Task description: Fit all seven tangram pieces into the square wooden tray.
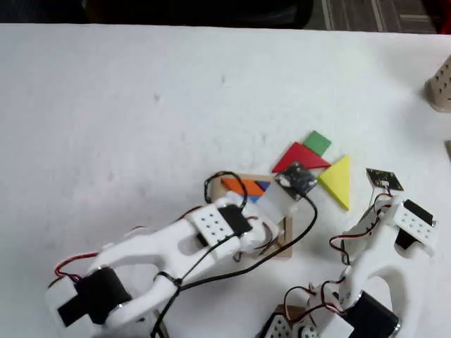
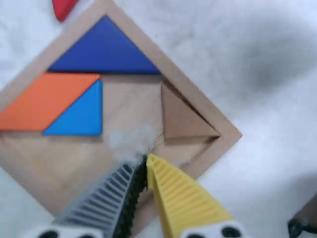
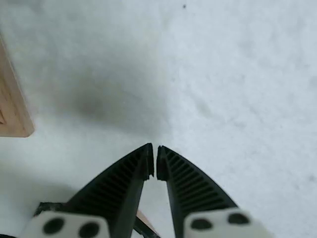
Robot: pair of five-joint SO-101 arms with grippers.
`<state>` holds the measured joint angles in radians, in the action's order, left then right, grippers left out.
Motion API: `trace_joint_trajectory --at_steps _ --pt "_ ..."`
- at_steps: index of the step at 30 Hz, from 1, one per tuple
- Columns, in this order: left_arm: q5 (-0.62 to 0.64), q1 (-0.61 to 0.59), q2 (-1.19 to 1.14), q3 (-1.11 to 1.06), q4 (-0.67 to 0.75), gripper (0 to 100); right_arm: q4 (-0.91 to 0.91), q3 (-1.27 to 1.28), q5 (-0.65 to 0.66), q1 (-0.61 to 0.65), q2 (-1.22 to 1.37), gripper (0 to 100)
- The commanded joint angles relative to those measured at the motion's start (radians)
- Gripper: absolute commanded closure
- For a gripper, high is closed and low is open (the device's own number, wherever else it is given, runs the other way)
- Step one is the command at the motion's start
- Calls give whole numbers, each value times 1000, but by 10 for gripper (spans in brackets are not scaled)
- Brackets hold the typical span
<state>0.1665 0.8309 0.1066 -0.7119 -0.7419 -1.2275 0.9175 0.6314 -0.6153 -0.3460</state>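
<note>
Left gripper (image 2: 146,158), jaws clenched on nothing, hangs over the square wooden tray (image 2: 230,135), where the orange parallelogram (image 2: 47,101) and dark blue triangle (image 2: 104,52) sit among fitted pieces and much of the floor lies bare. Beyond its low rim, red triangle (image 1: 299,156), green square (image 1: 317,142) and yellow triangle (image 1: 337,180) lie flat on the worktop (image 1: 141,105): likely light, stiff, slick, best pinched across opposite edges. Right gripper (image 3: 153,148), jaws closed empty, overlooks open worktop.
</note>
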Motion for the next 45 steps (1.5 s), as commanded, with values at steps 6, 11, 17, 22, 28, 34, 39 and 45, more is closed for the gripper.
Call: trace_joint_trajectory --at_steps 6,11,17,22,28,34,39,45 --pt "51 61 50 -101 161 976 8 -8 9 -8 -35 981" --pt "54 91 42 -100 255 976 8 -15 3 -19 -35 981" --pt "129 62 -136 -11 253 976 39 -71 -81 -168 -35 982" --pt "130 62 -170 37 206 976 44 -106 -84 -263 -35 982" --pt "130 68 -173 46 229 976 45 -126 -84 -295 -35 982" --pt "130 68 -170 46 279 976 45 -120 -84 -294 -35 982" --pt "130 54 -163 44 275 976 44 -120 -84 -294 -35 982" --pt "129 -5 -162 52 261 976 42 -100 -84 -294 -35 982"
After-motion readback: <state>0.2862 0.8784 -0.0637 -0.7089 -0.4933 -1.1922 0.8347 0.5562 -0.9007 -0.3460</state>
